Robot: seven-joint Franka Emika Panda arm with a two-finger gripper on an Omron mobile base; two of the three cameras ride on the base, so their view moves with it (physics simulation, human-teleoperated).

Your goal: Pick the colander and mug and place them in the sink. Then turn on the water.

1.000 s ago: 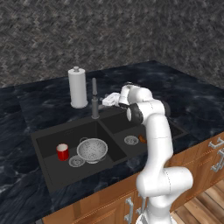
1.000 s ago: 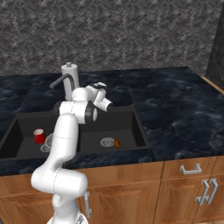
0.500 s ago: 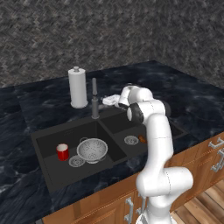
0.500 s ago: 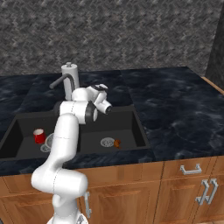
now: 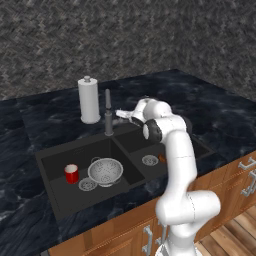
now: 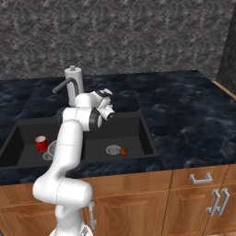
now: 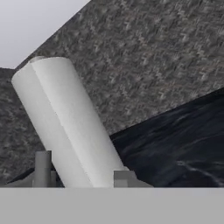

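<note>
Colander [image 5: 105, 171] and mug [image 5: 71, 173] sit in sink [image 5: 50, 157]; claw [image 5: 120, 115] (grip unclear) beside faucet [image 5: 108, 112] must start water.

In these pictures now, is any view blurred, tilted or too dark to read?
Left base view: sharp, evenly lit; mug and colander clear in the dark sink. Right base view: equally clear. Hand view: rolled, so the paper-towel roll leans; coarse, slightly soft.

White paper-towel roll [image 5: 89, 101] upright on black counter [image 5: 210, 105]
</note>
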